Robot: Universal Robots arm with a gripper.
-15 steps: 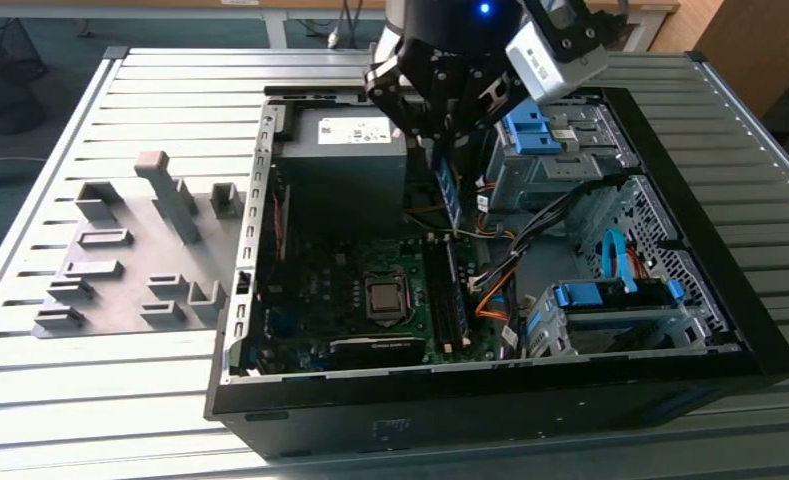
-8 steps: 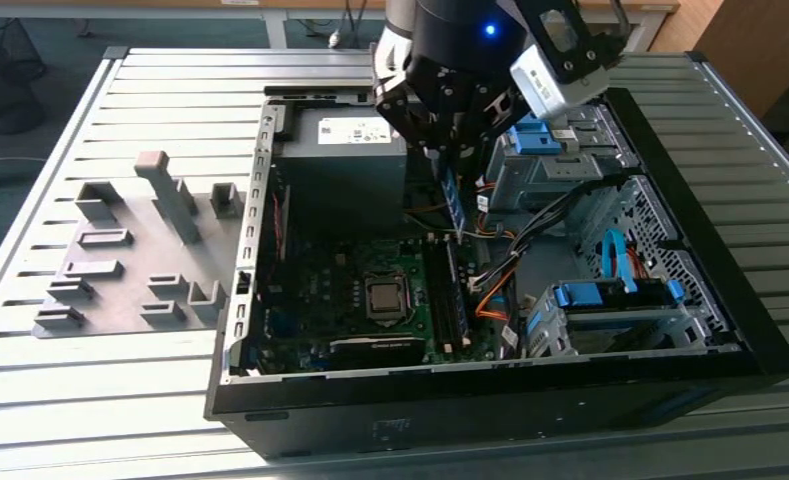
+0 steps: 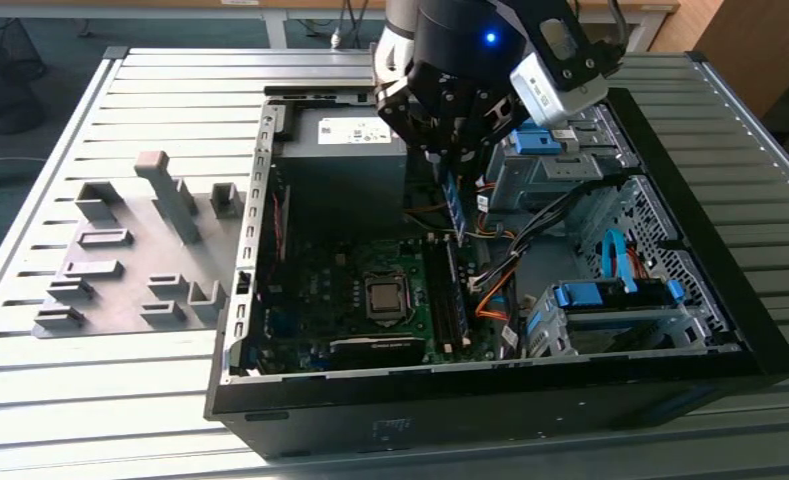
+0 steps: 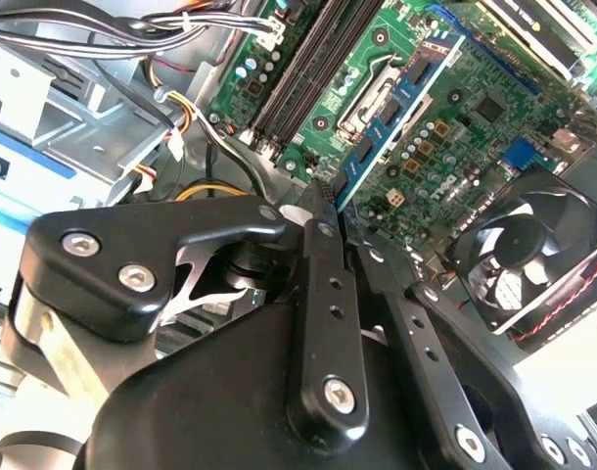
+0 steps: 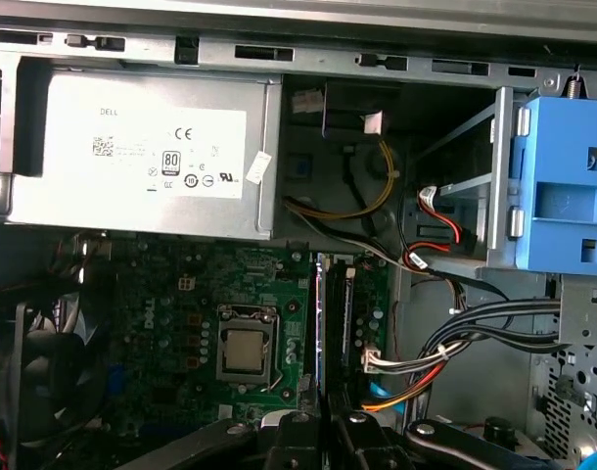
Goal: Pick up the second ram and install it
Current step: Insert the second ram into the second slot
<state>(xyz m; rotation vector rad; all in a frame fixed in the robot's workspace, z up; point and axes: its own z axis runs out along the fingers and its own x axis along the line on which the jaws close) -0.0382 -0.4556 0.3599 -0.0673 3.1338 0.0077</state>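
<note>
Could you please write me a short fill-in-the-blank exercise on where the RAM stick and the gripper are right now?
1. The gripper is shut on the ____, a thin blue-green stick.
2. The RAM stick hangs above the open computer ____.
3. In the exterior view, the grey holder blocks lie to the ____ of the case.
4. In the first wrist view, the bare processor sits beside the long memory ____.

Missing words: RAM stick; case; left; slots
</note>
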